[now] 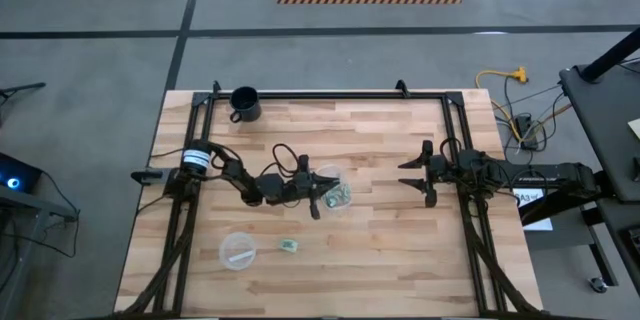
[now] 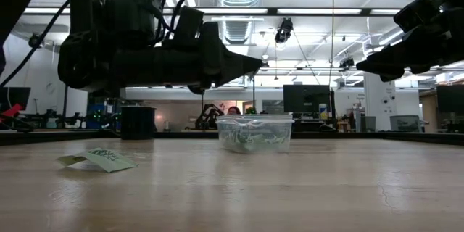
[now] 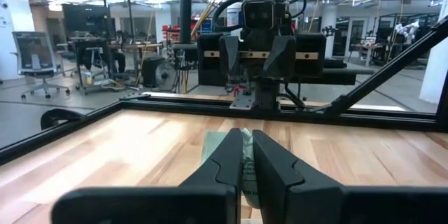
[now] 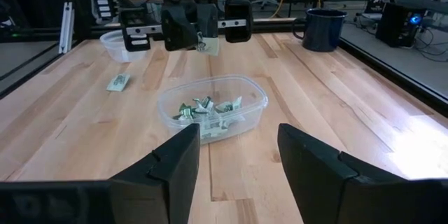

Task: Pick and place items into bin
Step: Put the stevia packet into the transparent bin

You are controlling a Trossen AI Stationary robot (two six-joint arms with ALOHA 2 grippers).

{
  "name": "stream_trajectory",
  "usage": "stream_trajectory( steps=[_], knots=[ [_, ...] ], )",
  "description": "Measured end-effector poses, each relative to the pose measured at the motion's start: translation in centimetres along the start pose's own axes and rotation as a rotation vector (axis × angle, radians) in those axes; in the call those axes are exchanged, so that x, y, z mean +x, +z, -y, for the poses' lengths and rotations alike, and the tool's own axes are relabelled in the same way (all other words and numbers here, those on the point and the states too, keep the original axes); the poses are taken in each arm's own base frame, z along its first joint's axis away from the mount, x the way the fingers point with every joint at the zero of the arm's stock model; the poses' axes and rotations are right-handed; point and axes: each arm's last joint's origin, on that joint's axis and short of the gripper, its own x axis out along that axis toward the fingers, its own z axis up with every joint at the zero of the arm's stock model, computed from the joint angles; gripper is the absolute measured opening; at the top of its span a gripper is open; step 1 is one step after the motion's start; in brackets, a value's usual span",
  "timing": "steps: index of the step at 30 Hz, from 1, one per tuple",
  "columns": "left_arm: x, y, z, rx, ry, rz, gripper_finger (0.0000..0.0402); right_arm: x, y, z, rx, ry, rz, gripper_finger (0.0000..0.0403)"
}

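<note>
The bin, a round clear cup (image 1: 336, 192) (image 4: 212, 108), stands mid-table with several pale-green and white wrapped items (image 4: 206, 108) lying in it. My left gripper (image 1: 318, 198) (image 3: 243, 140) hovers at the cup's left rim, above it, shut on one wrapped item (image 4: 206, 44). Another item (image 1: 288, 246) (image 2: 101, 159) lies flat on the table nearer the front edge. My right gripper (image 1: 410, 173) (image 4: 238, 161) waits open at the right of the cup, with nothing between its fingers. My left gripper pinches a small wrapped item (image 3: 246, 155) between its two fingers. The fingers lie about level and come from the table's left. The item is lifted clear of the table and sticks out below the fingertips (image 4: 190, 38), above the cup's left side.
A flatter clear dish (image 1: 238, 250) sits near the front left, close to the loose item. A black mug (image 1: 244, 103) stands at the far left edge. A black frame rail (image 3: 280, 112) runs round the tabletop. Bare wood lies between the cup and my right gripper.
</note>
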Motion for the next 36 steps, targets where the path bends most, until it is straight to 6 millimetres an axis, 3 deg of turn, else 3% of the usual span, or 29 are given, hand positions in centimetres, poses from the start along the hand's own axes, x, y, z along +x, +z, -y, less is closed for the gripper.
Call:
stream_trajectory(
  steps=[8, 36],
  knots=[
    [0.0, -0.05, 0.0, 0.002, 0.0, -0.005, 0.0028, 0.0, 0.0, 0.0, 0.001, 0.0, 0.0, 0.0183],
    [-0.04, -0.15, -0.01, 0.006, 0.0, -0.017, 0.0034, 0.0, 0.01, 0.0, 0.001, 0.0, 0.001, 0.0183]
  ],
)
